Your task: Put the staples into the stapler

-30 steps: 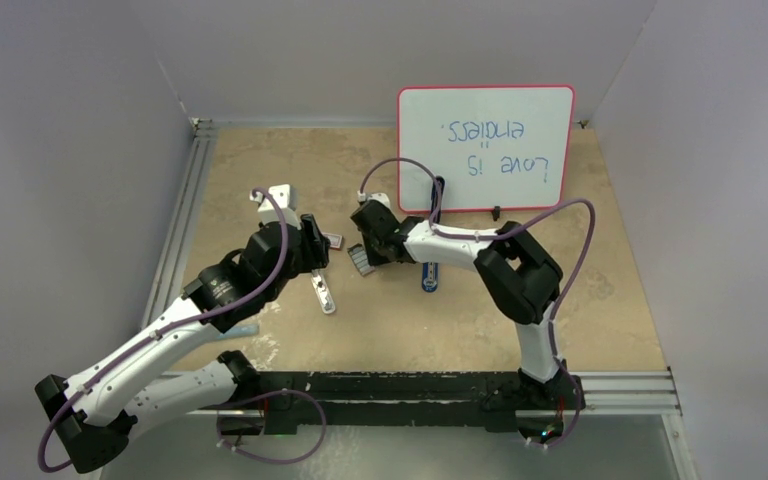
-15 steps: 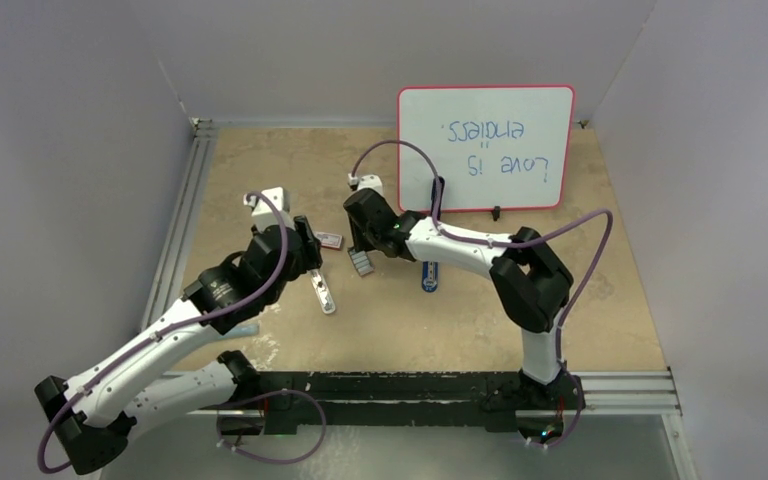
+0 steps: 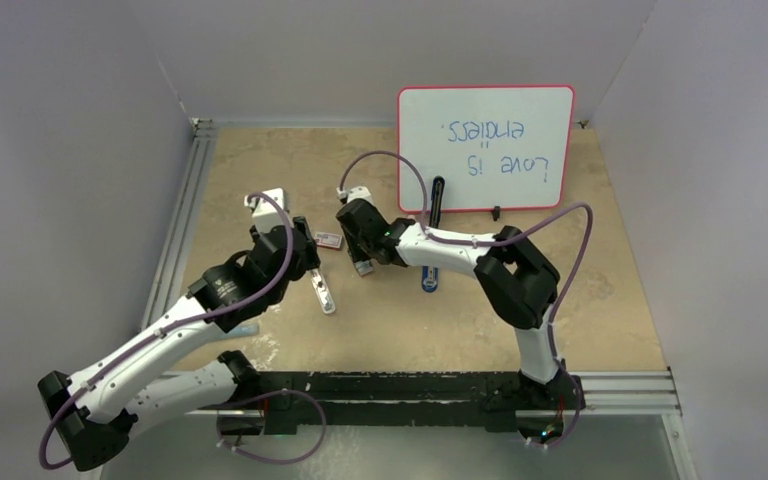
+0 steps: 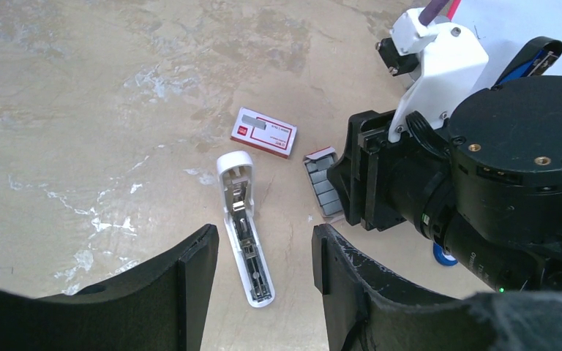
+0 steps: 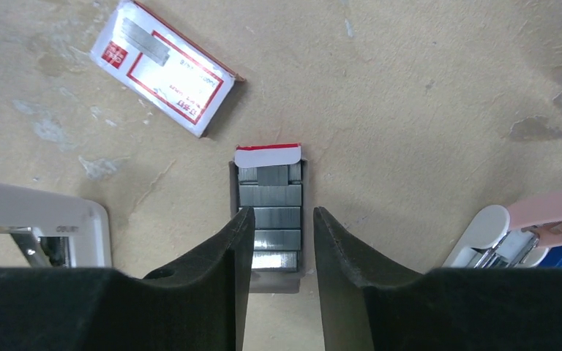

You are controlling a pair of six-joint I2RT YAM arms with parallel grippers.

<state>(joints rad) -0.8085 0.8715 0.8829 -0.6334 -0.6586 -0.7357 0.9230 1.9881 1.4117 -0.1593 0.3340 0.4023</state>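
Note:
The staples [image 5: 271,197] are dark-grey blocks in a small open tray with a red-and-white flap. They also show in the top view [image 3: 363,268] and the left wrist view [image 4: 324,189]. My right gripper [image 5: 282,217] is open and hangs right over the tray, one finger on each side, holding nothing. The stapler [image 3: 429,281], black and blue, lies right of the tray, partly under my right arm. A blue bit of it shows in the right wrist view [image 5: 560,252]. My left gripper [image 4: 263,240] is open and empty above the white oblong bar [image 4: 245,234].
A red-and-white box [image 5: 162,67] lies just beyond the tray. The white bar [image 3: 322,293] lies open with a metal track inside. A pink piece [image 5: 549,208] sits by the stapler. A whiteboard [image 3: 485,145] stands at the back. The two wrists are close together.
My right gripper has opened wider over the staples tray. My left gripper has drawn back slightly. The staples, bar and box have not moved.

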